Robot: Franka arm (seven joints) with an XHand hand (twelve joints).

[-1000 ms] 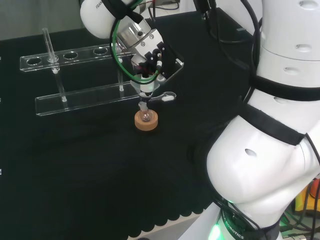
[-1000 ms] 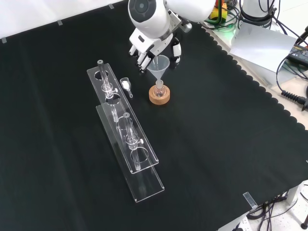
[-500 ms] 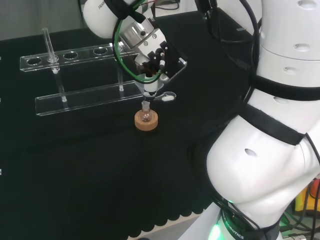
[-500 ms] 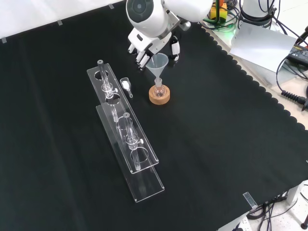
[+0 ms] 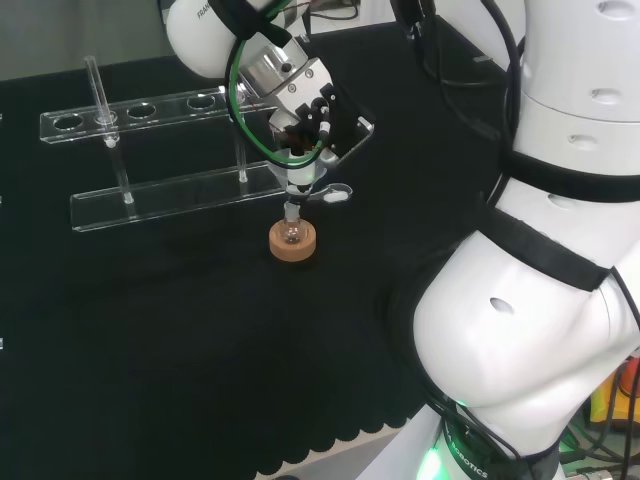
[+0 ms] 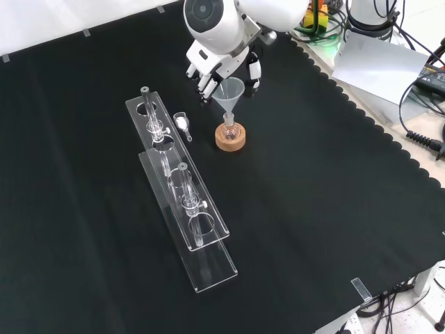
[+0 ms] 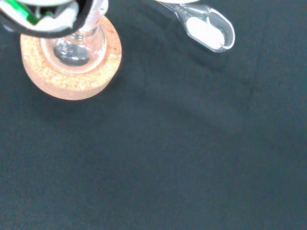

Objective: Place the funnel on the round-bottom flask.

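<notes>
Since a second ago the black and white hand point(image 6: 221, 64) has shifted slightly sideways, fingers still pinching the clear conical funnel point(image 6: 229, 97), whose stem meets the small clear round-bottom flask point(image 6: 230, 129) on its cork ring point(image 6: 230, 139); seating looks nearly done.

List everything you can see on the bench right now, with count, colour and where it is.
funnel: one, clear, stem in the flask's neck, front view
round-bottom flask: one, clear, seated in the cork ring
cork ring: one, tan, on the cloth below the hand
scoop: one, clear with white powder, between rack and cork ring
rack: clear, long, left of the flask in the front view, with tubes
cloth: black, covering the bench
hand: black and white, fingers at the funnel's rim
arm: white, head view's right
</notes>
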